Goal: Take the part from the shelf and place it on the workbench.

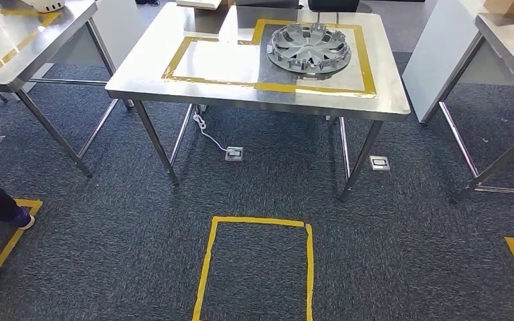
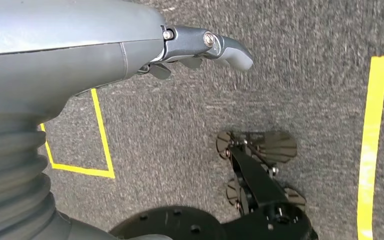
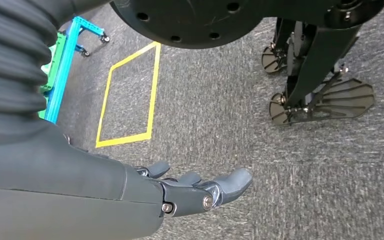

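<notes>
Resting flat on the steel workbench [image 1: 140, 83], the grey wheel-cover part [image 1: 309, 48] sits inside the yellow taped outline near the far right corner of its top. The left hand [image 2: 200, 47] hangs over the grey carpet [image 2: 180, 130], its fingers loosely extended and holding nothing. The right hand [image 3: 195, 187] likewise hangs above the carpet, fingers apart and empty, with a blue and green frame [image 3: 62, 60] standing well away.

Grey ribbed covers, screwed grey left hand [image 2: 200, 47].
</notes>
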